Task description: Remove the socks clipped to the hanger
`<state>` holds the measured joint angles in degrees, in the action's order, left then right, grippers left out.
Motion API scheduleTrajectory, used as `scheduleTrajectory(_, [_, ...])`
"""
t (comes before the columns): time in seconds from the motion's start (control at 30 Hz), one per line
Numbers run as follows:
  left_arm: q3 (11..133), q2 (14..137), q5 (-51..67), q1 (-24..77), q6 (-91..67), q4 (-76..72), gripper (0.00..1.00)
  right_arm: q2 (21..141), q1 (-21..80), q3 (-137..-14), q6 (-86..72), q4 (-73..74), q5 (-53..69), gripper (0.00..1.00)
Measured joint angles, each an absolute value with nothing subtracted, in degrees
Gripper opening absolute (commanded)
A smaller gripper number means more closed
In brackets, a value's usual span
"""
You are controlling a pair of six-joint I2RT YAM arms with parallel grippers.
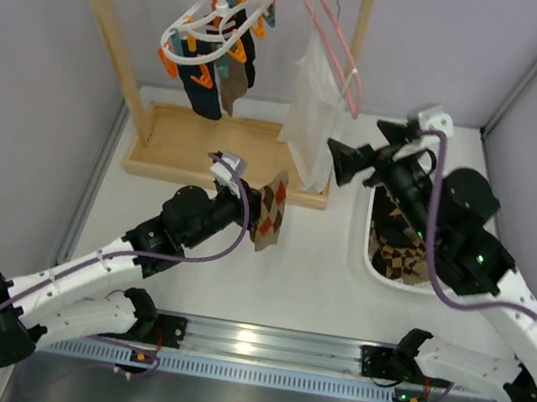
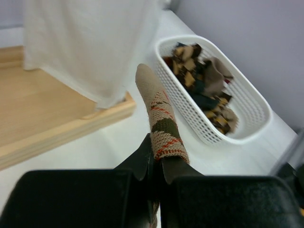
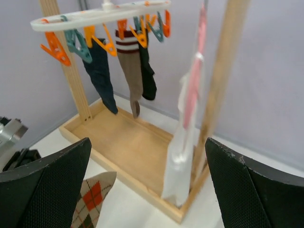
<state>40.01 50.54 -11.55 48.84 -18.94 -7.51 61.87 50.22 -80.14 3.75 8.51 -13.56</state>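
The left tool [image 1: 251,202], clamped on an argyle sock [image 1: 271,214], has the basket [image 2: 190,111] to its right. The right tool [image 1: 339,161], spread apart, faces the hanger [image 3: 95,16] at upper left.

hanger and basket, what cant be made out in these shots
- The hanger: its hook is cut off by the top edge in the right wrist view. In the top view its socks overlap, so there is no sure count.
- The basket: the right arm covers much of it in the top view. The pile inside is too heaped to count.
- The argyle sock: its gripped end is hidden behind the left gripper in the left wrist view.
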Motion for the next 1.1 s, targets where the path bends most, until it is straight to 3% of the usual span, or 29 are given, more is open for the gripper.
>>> scheduleTrajectory(0.2, [40.40, 56.97, 0.89, 51.46, -22.61, -8.10, 0.00, 39.72, 50.22, -63.66, -2.98, 15.05, -22.39, 0.99])
scheduleTrajectory(0.33, [44.49, 64.71, 2.63, 56.97, -22.76, -8.60, 0.00, 30.17, 50.22, -60.66, -6.11, 20.86, -26.37, 0.99])
scheduleTrajectory(0.63, [71.18, 92.88, 1.76, 62.35, -22.41, -11.33, 0.00, 23.59, 50.22, -64.18, -7.75, 30.26, -31.42, 1.00])
scheduleTrajectory(0.8, [85.84, 107.92, 0.82, 62.24, -20.75, -11.75, 0.05, 19.11, 50.22, -64.31, -8.05, 32.73, -33.15, 1.00])
scheduleTrajectory(0.9, [95.02, 116.99, -1.02, 62.26, -19.07, -11.94, 0.20, 17.17, 50.22, -64.31, -8.25, 32.71, -33.23, 0.99])
scheduleTrajectory(0.93, [98.08, 119.94, -1.48, 62.28, -18.57, -11.84, 0.45, 16.93, 50.22, -64.31, -8.32, 32.71, -33.26, 0.99])
scheduleTrajectory(1.0, [105.03, 125.67, -2.26, 62.30, -17.08, -9.61, 0.75, 17.06, 50.22, -64.29, -8.62, 32.95, -33.21, 0.99])
scheduleTrajectory(1.03, [108.49, 128.27, -2.37, 62.33, -16.69, -8.03, 0.98, 17.17, 50.22, -64.29, -8.67, 33.12, -33.19, 0.99])
scheduleTrajectory(1.1, [115.66, 132.81, -2.76, 62.46, -14.90, -4.01, 0.99, 17.54, 50.22, -64.27, -8.75, 33.82, -33.17, 0.99])
